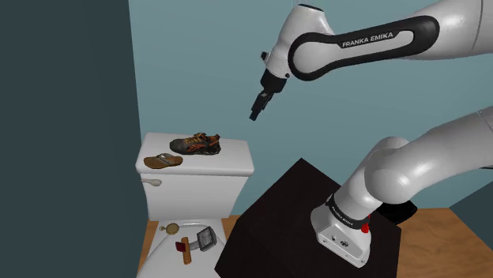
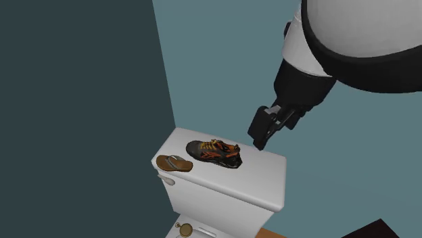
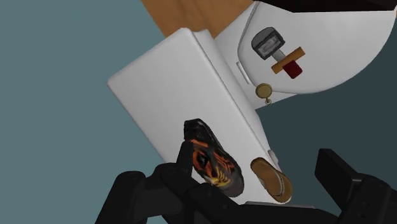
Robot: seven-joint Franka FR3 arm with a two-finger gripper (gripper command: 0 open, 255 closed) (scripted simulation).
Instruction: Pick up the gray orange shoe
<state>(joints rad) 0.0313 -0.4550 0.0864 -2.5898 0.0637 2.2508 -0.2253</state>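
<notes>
A brown sandal (image 1: pixel 163 161) is lying near the front-left corner of the white toilet tank lid (image 1: pixel 233 158), as the shoulder view has it. Just beside it, toward the back edge and about midway along the lid, the gray orange shoe (image 1: pixel 196 144) is resting on its sole, with its long axis running along the lid's length. Further right, the gripper (image 1: pixel 255 116) is hanging in the air, well above the lid's right end and touching nothing. Its fingers (image 3: pixel 343 184) are standing apart, released. The shoe is therefore lying below the gripper and to its left, so I judge the coming move is a descent leftward, with the fingers straddling the shoe's narrow width.
</notes>
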